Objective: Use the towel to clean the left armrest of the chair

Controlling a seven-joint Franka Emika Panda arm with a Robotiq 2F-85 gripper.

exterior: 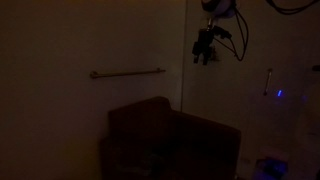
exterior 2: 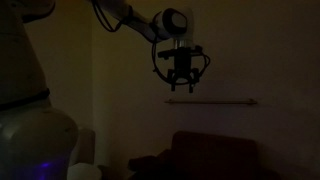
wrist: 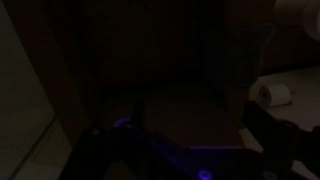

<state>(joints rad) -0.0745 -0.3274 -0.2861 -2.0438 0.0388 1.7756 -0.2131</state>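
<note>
Scene very dim. Horizontal wall rail runs well behind the gripper. White roll lies off to its side in the wrist view.

The chair looks matt dark brown; the wall rail looks like metal.

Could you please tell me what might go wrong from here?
In this darkness the edges of the chair are hard to judge, so a descent may land off target. The gripper hangs high over the chair and could clip it descending. No towel is discernible, so it might wipe bare.
</note>
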